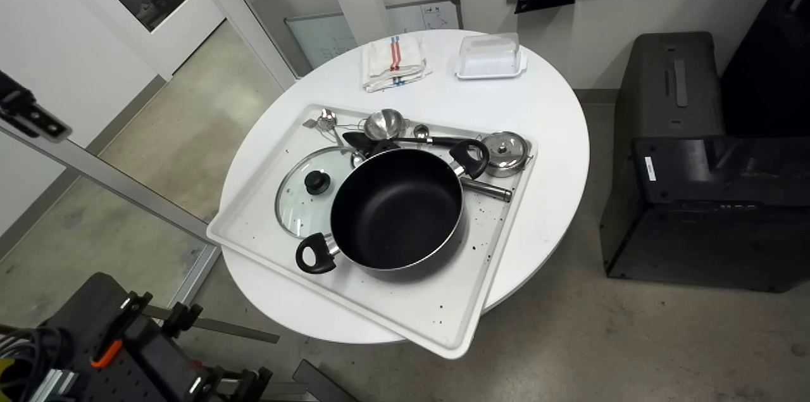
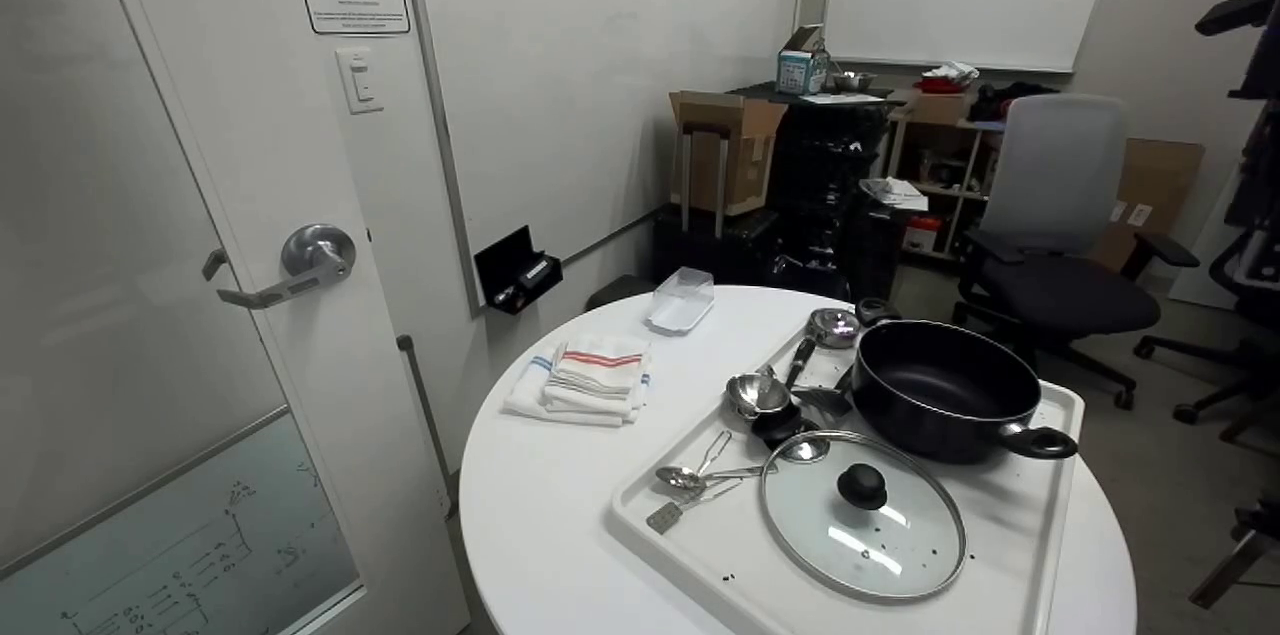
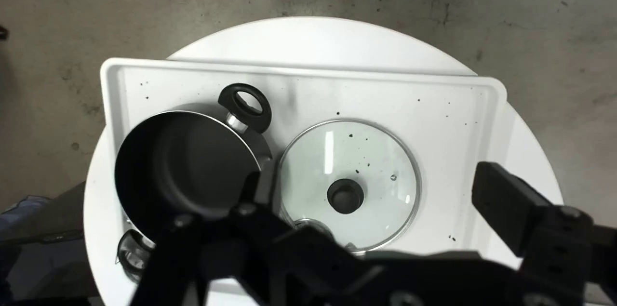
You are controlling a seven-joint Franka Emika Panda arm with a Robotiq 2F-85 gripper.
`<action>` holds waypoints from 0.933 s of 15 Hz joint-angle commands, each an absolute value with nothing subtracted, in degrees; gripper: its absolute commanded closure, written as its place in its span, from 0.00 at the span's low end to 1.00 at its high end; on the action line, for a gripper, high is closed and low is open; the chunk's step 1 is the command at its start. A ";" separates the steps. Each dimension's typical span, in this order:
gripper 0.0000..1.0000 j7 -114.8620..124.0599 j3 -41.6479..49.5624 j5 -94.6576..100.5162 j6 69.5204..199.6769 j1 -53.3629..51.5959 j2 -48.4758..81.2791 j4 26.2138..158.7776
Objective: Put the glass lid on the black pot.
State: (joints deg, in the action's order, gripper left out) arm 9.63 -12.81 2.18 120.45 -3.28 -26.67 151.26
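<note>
Dark two-fingered gripper [image 3: 378, 183]: reaches in from the bottom of the wrist view, its fingers spread wide apart
White rectangular tray [image 1: 392, 301]: on a round white table [image 1: 544, 111], two corners jutting past the table's edge
Clear round glass lid [image 1: 308, 202] with thin metal rim and black knob: on the tray, knob up, just beside a wide round black pot [image 1: 397, 209] with metallic rim and two black loop handles
Silvery metal utensils [image 1: 327, 118]: on the tray, one round end overlapping the lid's edge
Silvery bowl-shaped piece [image 1: 383, 125]: on the tray, near the pot
Folded white cloth [image 1: 395, 63] with red and blue stripes: on the table, beyond the tray
Pot: upright on the tray, mouth uncovered, one handle near the lid
Clear-topped white box [image 1: 488, 59]: on the table, right of the cloth
Small round silvery container [image 1: 504, 155] with centre knob: on the tray, just beside the pot's right handle
</note>
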 commanded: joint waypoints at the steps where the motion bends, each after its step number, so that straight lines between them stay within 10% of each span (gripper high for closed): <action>1: 0.00 6.22 -10.73 4.19 121.06 -3.76 -16.31 145.71; 14: 0.00 3.97 -6.70 14.92 131.99 -4.15 12.80 131.34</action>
State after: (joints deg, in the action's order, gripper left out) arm 5.02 -8.48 12.53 129.58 -3.26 5.06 136.55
